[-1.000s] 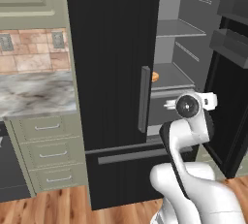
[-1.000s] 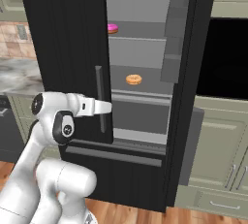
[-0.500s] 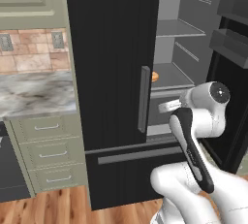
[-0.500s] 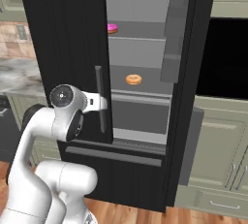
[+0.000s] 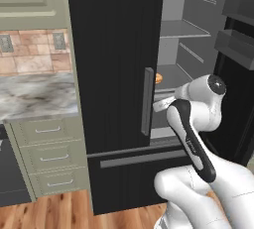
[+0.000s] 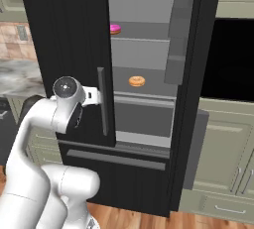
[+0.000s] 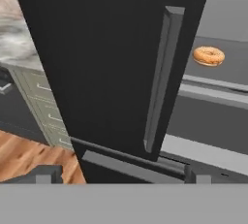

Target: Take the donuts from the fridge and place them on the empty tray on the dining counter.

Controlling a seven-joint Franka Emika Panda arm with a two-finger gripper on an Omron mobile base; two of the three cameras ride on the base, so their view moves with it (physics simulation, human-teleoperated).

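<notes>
The black fridge [image 6: 64, 39] has its left door shut and its right door [image 6: 198, 74] swung open onto grey shelves. The pink donut [image 6: 115, 28] lies on an upper shelf. The orange-tan donut [image 6: 137, 81] [image 7: 209, 56] rests one shelf lower, and its edge peeks past the shut door [image 5: 158, 78]. My gripper [image 7: 122, 174] [image 6: 94, 95] [image 5: 162, 105] is open and holds nothing. It hovers just in front of the left door's grey handle [image 7: 162, 77], left of and below the orange-tan donut. The tray and the dining counter are out of view.
The open door's bins [image 5: 238, 39] jut out on the right of the fridge opening. A marble counter [image 5: 34, 99] on sage-green drawers [image 5: 49, 153] stands left of the fridge. A black wall oven [image 6: 233, 59] stands to its right. Wood floor lies below.
The arm's upper joints have swung up and over toward the fridge. The hand has stayed by the left door's handle, slightly higher. The donuts have not moved.
</notes>
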